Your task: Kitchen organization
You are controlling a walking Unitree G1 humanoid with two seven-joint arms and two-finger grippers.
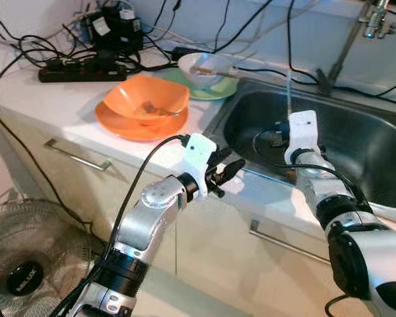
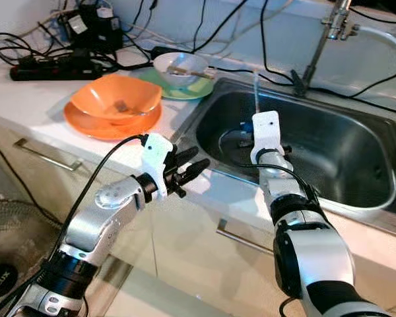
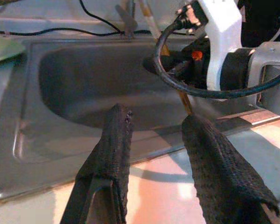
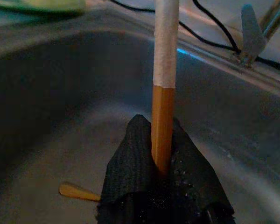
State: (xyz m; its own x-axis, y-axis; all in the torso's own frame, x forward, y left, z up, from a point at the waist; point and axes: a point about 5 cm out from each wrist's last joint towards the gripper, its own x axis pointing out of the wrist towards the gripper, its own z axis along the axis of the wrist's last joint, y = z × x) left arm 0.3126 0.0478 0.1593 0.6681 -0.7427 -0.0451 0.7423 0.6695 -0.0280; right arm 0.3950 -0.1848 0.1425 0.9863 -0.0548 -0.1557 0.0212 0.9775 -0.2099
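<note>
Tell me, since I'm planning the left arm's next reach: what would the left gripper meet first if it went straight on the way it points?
Probably the right arm's wrist over the sink. The open left gripper points across the counter edge toward it; depth is unclear, so it might pass into the basin instead.

Right gripper (image 4: 161, 168) fingers hidden behind its wrist mount in eye views. Chopstick (image 4: 164, 79) top cut off by frame edge. Faucet (image 1: 376, 20) cropped. Orange bowl (image 1: 146, 99) contents unclear.
</note>
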